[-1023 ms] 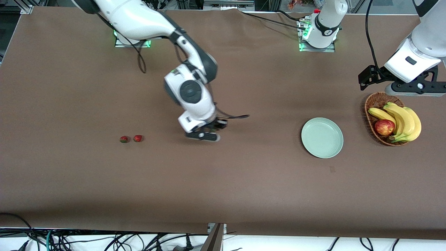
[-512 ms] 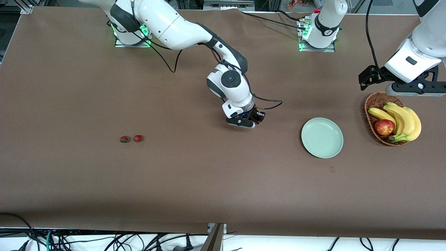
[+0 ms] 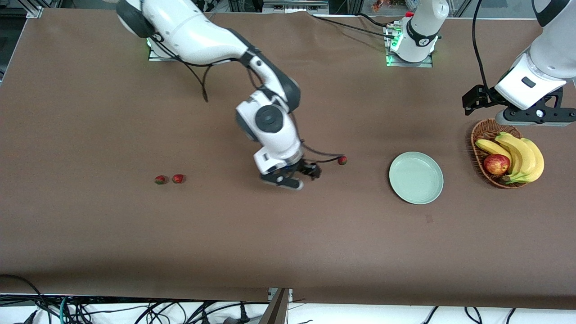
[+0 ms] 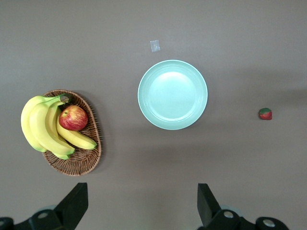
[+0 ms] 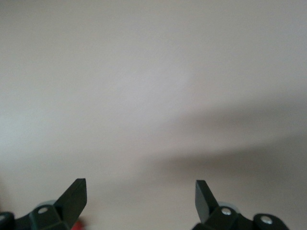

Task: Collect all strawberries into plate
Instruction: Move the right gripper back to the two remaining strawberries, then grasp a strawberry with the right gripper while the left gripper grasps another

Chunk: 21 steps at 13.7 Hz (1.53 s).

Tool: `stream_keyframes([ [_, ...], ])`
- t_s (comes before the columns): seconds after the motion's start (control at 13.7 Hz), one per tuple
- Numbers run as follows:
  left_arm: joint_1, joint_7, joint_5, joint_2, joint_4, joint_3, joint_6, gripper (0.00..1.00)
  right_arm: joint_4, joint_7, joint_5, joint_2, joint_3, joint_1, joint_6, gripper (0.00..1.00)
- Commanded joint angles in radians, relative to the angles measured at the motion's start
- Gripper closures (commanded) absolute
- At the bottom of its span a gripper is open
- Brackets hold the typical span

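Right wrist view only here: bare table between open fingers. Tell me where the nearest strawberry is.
Observer: One strawberry lies on the table between the right gripper and the plate, not in it.
Operator: Locate the other strawberries.
Observer: Two strawberries lie side by side toward the right arm's end of the table.
Operator: Give the left arm's status.
Observer: The left gripper waits, open, over the table by the fruit basket.
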Motion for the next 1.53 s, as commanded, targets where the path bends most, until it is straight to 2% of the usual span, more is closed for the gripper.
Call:
stream_keyframes([
  [0.0, 0.000, 0.016, -0.024, -0.004, 0.005, -0.002, -0.021, 0.00, -0.123, -0.206, -0.009, -0.118, 0.024, -0.144, -0.137, 0.00],
  [0.15, -0.002, 0.017, -0.024, -0.003, 0.005, 0.000, -0.019, 0.00, -0.217, -0.354, -0.015, -0.170, 0.014, -0.222, -0.172, 0.00],
  [0.44, -0.005, 0.017, -0.038, -0.003, 0.005, 0.000, -0.019, 0.00, -0.286, -0.435, -0.029, -0.191, -0.102, -0.243, -0.227, 0.00],
  [0.66, -0.002, 0.016, -0.055, -0.001, 0.004, 0.000, -0.021, 0.00, -0.354, -0.578, -0.046, -0.191, -0.186, -0.252, -0.231, 0.00],
  [0.95, -0.003, 0.014, -0.055, -0.001, 0.005, 0.000, -0.021, 0.00, -0.453, -0.635, -0.035, -0.206, -0.197, -0.290, -0.162, 0.00],
  [1.24, -0.003, 0.016, -0.055, -0.001, 0.005, 0.000, -0.021, 0.00, -0.642, -0.637, -0.028, -0.269, -0.194, -0.312, 0.027, 0.00],
  [1.46, -0.005, 0.017, -0.056, -0.001, 0.004, 0.000, -0.021, 0.00, -0.662, -0.637, -0.028, -0.269, -0.190, -0.312, 0.044, 0.00],
])
